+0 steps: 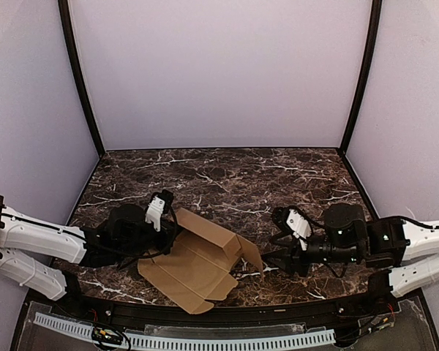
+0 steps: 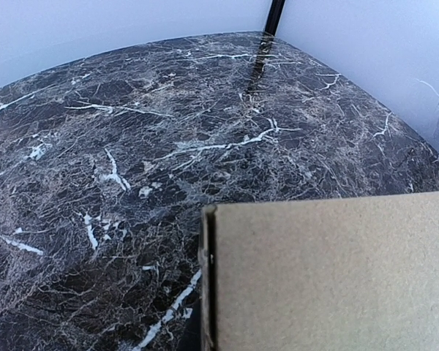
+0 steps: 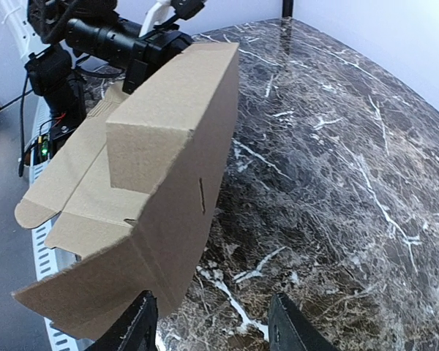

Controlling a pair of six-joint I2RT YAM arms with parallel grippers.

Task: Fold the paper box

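From above, the paper box (image 1: 197, 263) is lying half folded between the arms, its raised wall running from the left gripper (image 1: 163, 207), which is pinching it, toward the right one

Left wrist: the box is filling the lower right, fingers hidden

Right wrist: the right gripper (image 3: 212, 329) is standing apart and empty, with the box's low corner just by its left finger

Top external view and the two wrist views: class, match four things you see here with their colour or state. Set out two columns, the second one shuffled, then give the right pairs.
Column one:
1. paper box
2. left gripper
3. right gripper
4. table

Column two:
A. dark marble with white veins
B. open, holding nothing
C. brown, partly folded, one wall raised
D. shut on the edge of the raised wall

Pairs: 1-C, 2-D, 3-B, 4-A
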